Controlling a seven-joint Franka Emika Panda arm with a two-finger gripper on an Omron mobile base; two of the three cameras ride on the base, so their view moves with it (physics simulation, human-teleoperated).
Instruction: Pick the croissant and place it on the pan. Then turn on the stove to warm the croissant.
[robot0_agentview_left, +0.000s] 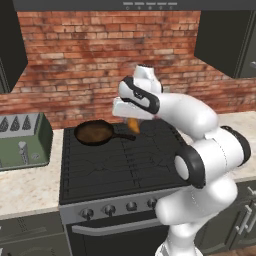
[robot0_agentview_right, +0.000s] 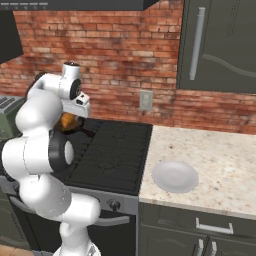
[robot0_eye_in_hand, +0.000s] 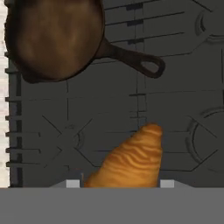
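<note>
While the gripper is closed on the croissant, the pastry hangs above the black grates of the stove, near the handle end of the pan and clear of its bowl. The pan rests on the rear left burner area, its handle pointing toward the stove centre. A row of round knobs lines the grey front panel. A red brick wall backs the range. A green toaster stands on the speckled counter to the left; a white plate lies on the counter to the right, below dark upper cabinets.
</note>
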